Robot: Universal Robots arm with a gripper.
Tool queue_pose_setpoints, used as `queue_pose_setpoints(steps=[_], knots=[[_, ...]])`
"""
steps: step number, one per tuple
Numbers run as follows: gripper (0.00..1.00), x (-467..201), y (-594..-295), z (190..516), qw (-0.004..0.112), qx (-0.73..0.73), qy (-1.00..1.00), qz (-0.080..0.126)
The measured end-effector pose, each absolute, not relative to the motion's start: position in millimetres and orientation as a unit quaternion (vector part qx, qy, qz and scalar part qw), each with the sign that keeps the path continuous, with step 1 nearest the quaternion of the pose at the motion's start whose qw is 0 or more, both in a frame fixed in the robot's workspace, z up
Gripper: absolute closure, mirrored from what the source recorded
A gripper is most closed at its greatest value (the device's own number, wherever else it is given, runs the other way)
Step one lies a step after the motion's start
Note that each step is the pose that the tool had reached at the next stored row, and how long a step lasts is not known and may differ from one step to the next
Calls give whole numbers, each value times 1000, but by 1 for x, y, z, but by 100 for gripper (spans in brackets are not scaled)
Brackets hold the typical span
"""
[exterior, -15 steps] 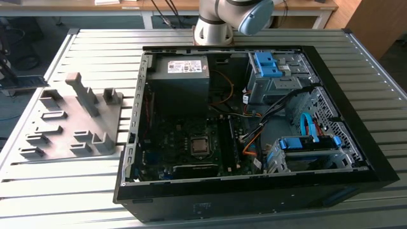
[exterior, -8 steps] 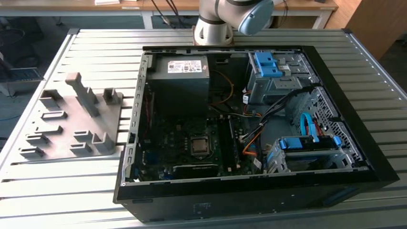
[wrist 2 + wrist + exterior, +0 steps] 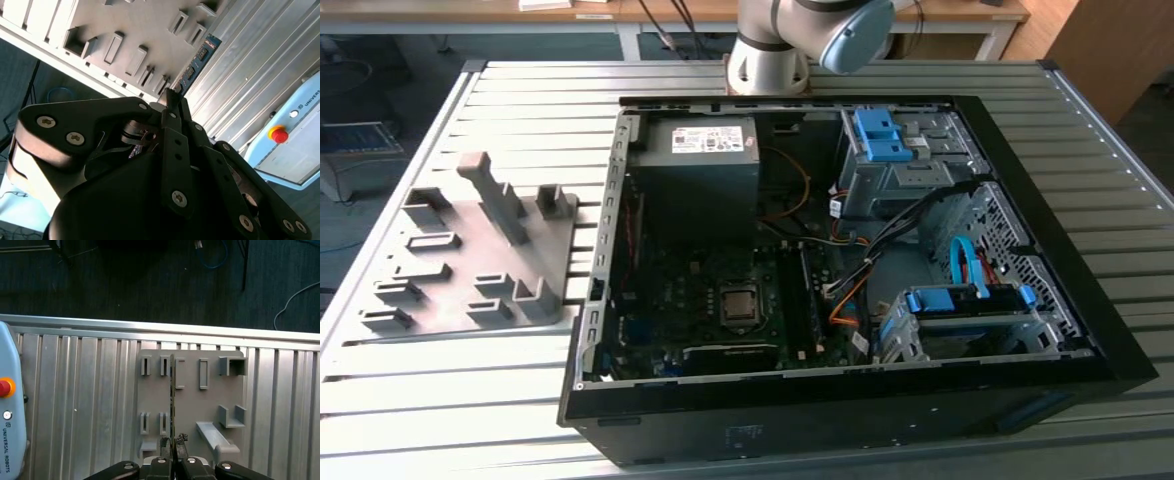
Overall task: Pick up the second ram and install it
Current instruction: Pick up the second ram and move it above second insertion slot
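Nearest the cameras in both wrist views, the black gripper is clamped near the middle of the second ram (blue, seen edge-on). The stick appears to hang clear above the grey slotted holder, though contact is hard to judge. Beyond lies the ribbed metal table, with the open computer case beside the holder in the exterior view.
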State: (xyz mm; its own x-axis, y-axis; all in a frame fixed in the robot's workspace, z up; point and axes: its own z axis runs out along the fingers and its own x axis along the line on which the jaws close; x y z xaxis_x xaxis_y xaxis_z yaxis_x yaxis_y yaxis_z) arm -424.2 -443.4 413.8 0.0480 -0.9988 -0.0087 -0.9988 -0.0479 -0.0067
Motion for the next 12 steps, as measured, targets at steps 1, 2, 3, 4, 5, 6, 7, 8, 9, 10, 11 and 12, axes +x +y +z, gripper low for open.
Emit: queue_pose_setpoints(steps=[1,2,3,4,5,6,7,8,9,10,11,12], knots=[[86,-424,-443,417,5,-724,690,1],[86,-424,-443,419,5,-724,690,1],[86,-424,-443,422,5,-724,690,1],[86,-424,-443,424,5,-724,690,1],[86,-424,-443,427,5,-724,690,1],[86,-424,-443,430,5,-724,690,1],[86,-424,-443,432,5,-724,690,1],[86,-424,-443,435,5,-724,690,1],[86,-424,-443,437,5,-724,690,1],[86,-424,-443,438,6,-724,690,1],[86,-424,-443,437,6,-724,690,1],[86,-424,-443,438,6,-724,690,1]])
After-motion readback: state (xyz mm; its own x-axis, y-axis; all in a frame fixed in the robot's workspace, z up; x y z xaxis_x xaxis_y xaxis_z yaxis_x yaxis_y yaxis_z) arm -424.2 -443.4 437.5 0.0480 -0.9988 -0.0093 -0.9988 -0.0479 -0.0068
